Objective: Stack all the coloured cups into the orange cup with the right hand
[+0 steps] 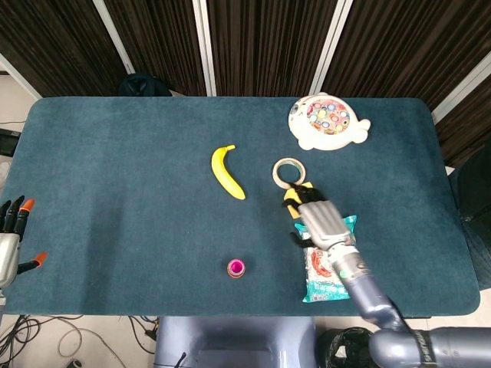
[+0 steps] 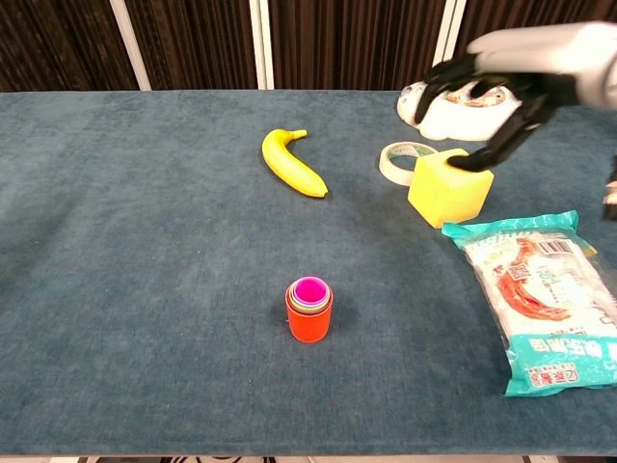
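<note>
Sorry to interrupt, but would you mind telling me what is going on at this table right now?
The robot is nesting coloured cups into an orange cup, and that stack stands alone near the front edge with a pink cup innermost. The right hand holds nothing, fingers apart, raised above the yellow block and tape roll. The left hand rests idle at the table's far left edge. No loose cups show elsewhere, so the stacking looks finished.

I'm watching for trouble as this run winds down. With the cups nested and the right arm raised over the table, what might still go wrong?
The right hand hangs open above the yellow block and tape roll; a low retreat might knock either. The packaged food lies under the arm's path and might get dragged. The cup stack stands free, so a stray sweep might topple it.
</note>
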